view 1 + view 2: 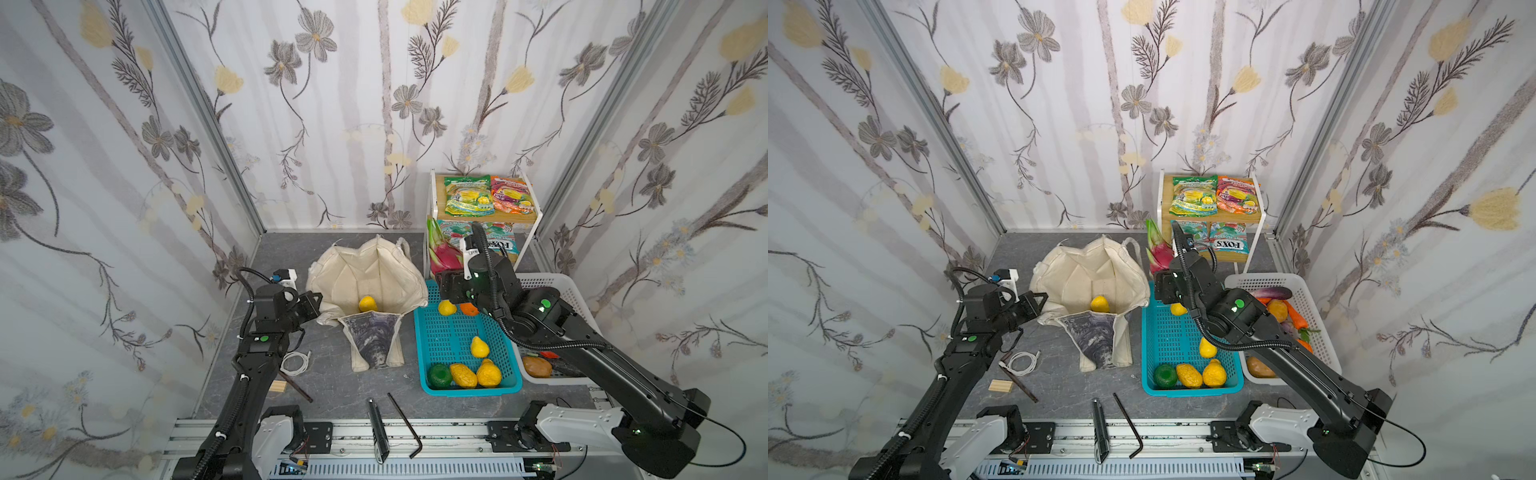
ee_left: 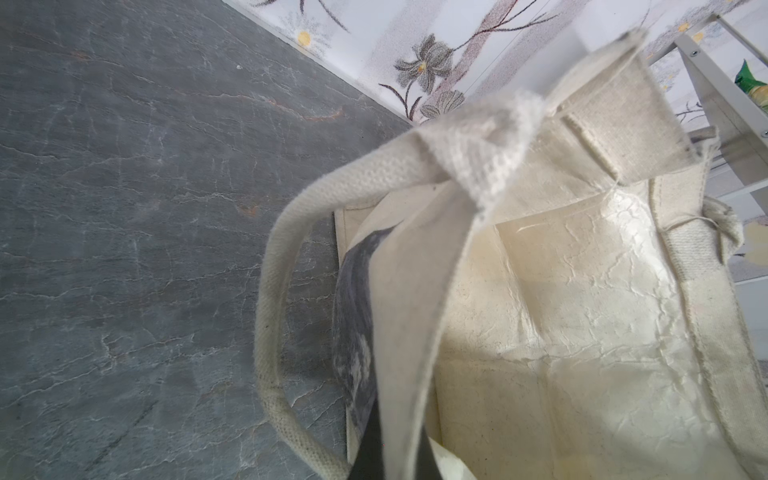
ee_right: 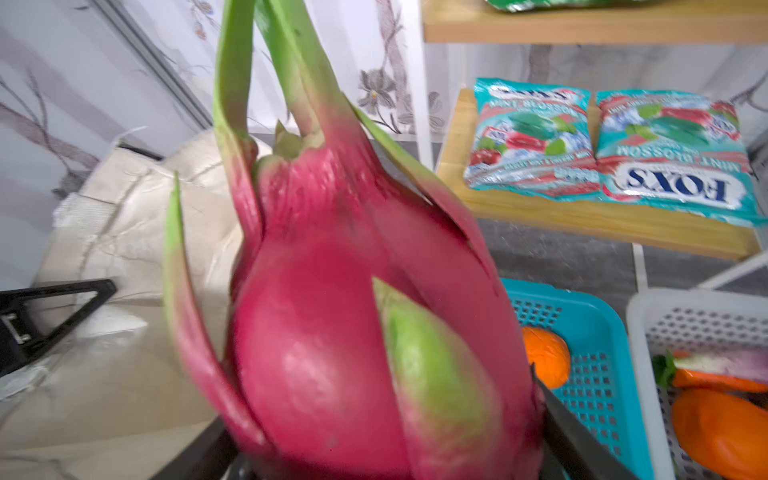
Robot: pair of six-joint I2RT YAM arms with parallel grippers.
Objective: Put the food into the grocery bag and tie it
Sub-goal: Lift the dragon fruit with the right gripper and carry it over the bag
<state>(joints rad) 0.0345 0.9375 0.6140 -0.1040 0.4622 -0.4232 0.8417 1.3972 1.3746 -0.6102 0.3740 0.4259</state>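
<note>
Two grippers are engaged. Left gripper (image 1: pixel 319 306) is pinched fully closed on the left rim of the bag (image 1: pixel 365 266), beside a handle. The bag stands open-mouthed on the tabletop (image 1: pixel 291 253). Right gripper (image 3: pixel 390 444) grips the dragon fruit (image 1: pixel 441 254), jaws spread wide around its body, by the far end of the teal basket (image 1: pixel 417 353), between bag and shelf (image 1: pixel 439 199). One yellow fruit (image 1: pixel 367 304) lies inside the bag; several more yellow fruits lie in the basket. Green-yellow packet (image 1: pixel 467 195) and orange packet (image 1: pixel 511 194) lie side by side on the top shelf.
</note>
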